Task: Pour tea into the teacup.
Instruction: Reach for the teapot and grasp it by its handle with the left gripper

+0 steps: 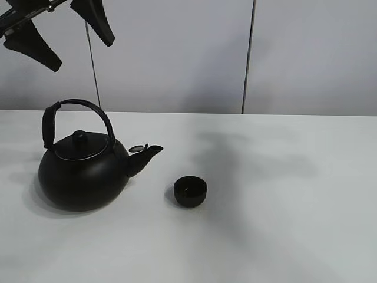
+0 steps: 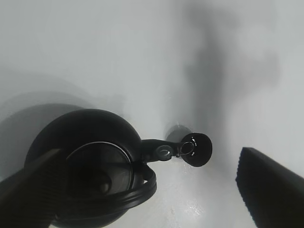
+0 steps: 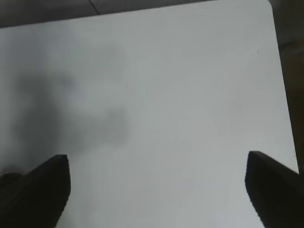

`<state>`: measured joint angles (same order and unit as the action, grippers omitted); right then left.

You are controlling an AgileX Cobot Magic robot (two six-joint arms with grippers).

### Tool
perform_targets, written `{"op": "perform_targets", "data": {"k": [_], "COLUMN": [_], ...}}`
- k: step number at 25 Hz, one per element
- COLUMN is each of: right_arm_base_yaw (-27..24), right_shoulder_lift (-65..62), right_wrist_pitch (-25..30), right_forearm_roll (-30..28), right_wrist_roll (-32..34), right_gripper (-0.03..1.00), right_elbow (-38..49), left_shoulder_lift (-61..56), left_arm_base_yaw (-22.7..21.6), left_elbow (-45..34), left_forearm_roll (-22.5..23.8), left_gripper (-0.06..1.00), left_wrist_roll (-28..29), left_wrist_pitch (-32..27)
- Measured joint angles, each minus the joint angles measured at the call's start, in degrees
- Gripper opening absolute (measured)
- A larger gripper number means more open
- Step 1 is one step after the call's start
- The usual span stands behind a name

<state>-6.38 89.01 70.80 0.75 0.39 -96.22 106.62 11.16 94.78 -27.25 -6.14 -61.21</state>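
A big black kettle (image 1: 82, 171) with an arched handle stands on the white table at the left, its spout pointing right. The small black teacup (image 1: 189, 191) sits just right of the spout, upright. My left gripper (image 1: 62, 35) hangs open and empty high above the kettle. In the left wrist view the kettle (image 2: 90, 166) and the teacup (image 2: 197, 148) lie below between the spread fingers (image 2: 270, 185). My right gripper (image 3: 156, 190) is open and empty over bare table; it does not show in the exterior view.
The white table (image 1: 283, 224) runs wide to the right of the cup. Its far edge meets a grey panelled wall (image 1: 177, 53). The right wrist view shows the table's edge and corner (image 3: 268, 9).
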Motion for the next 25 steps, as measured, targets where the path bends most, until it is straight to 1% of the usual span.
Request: {"op": "perform_targets", "data": {"k": [3,7,9,13,17,21,25], "right_arm_base_yaw": [0.0,0.0,0.0,0.0,0.0,0.0,0.0], "right_shoulder_lift": [-10.7,-27.5,-36.2,-56.6,-74.3,-87.4,-90.1], "right_wrist_pitch": [0.1,0.5,-0.1,-3.6,-3.8,-2.2,-1.6], "right_forearm_roll": [1.0,-0.2,-0.7,-0.7,-1.4,-1.7,-1.8], "right_wrist_roll": [0.0,0.0,0.0,0.0,0.0,0.0,-0.4], "right_gripper": [0.69,0.69,0.69,0.69,0.69,0.69,0.69], "right_elbow": [5.1,16.9,25.5,42.5,56.3,63.5,65.4], "left_shoulder_lift": [0.0,0.0,0.0,0.0,0.0,0.0,0.0], "left_arm_base_yaw": [0.0,0.0,0.0,0.0,0.0,0.0,0.0], "left_elbow": [0.0,0.0,0.0,0.0,0.0,0.0,0.0], "left_forearm_roll": [0.0,0.0,0.0,0.0,0.0,0.0,0.0], "left_gripper": [0.69,0.69,0.69,0.69,0.69,0.69,0.69], "left_wrist_roll": [0.0,0.0,0.0,-0.1,0.0,0.0,0.0], "left_wrist_pitch": [0.0,0.0,0.0,0.0,0.0,0.0,0.0]}}
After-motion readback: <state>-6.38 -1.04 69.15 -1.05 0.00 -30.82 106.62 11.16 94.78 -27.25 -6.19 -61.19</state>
